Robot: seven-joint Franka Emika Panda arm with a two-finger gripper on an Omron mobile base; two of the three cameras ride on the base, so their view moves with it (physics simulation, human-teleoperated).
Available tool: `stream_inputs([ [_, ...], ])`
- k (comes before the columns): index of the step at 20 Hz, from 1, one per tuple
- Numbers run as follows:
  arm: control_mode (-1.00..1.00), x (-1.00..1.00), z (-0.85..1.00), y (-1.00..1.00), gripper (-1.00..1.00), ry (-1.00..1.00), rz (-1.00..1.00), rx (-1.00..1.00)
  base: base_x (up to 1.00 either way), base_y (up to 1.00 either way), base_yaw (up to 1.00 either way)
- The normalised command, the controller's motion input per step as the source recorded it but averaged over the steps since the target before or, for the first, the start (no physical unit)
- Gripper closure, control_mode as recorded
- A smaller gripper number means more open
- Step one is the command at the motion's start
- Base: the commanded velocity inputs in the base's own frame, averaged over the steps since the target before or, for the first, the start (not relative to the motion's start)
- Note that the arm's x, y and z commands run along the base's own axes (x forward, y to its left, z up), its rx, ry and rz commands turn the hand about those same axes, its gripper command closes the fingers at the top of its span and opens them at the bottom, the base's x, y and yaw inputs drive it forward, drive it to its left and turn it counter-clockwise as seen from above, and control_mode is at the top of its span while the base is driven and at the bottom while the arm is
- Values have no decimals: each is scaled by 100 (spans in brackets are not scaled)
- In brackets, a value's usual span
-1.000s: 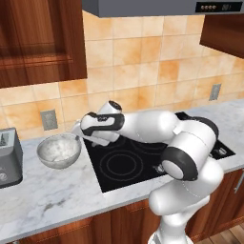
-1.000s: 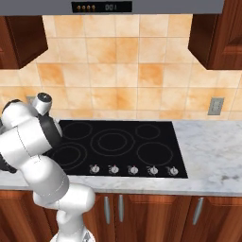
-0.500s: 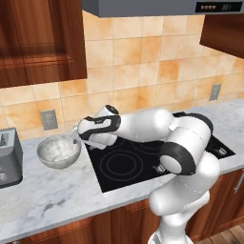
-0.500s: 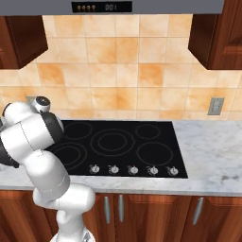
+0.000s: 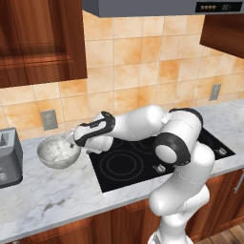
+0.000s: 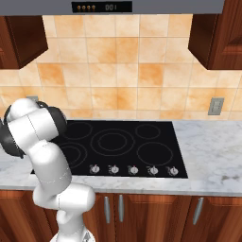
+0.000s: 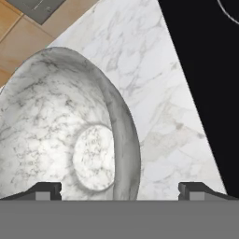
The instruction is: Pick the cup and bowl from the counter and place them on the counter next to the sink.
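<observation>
**A:** You are after the wide round silvery-grey bowl with the white speckled inside. It sits on the white marble countertop with grey veins, just left of the black glass cooktop and right of a grey appliance at the frame's edge.

**B:** How will it handle?

**A:** I'd judge it stiff and smooth, likely slippery, and too wide to span across. Take it by the rim on the side facing the cooktop (one fingertip inside the wall, one outside).

**B:** And your hand?

**A:** The two-finger hand is spread wide and holds nothing. In the hand view the left fingertip sits over the bowl's inside and the other over bare marble, so the rim lies between them. I can't tell if anything touches yet.
</observation>
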Motion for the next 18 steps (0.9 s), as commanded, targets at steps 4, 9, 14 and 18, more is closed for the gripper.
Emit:
stream_inputs([
  [4,-100,1,-16,8,-100,0,-3,0,0,0,0],
  [9,-100,0,-8,13,-100,0,-2,0,0,0,0],
  [14,-100,0,0,0,100,0,0,0,0,0,0],
  [18,-100,0,0,0,100,0,0,0,0,0,0],
])
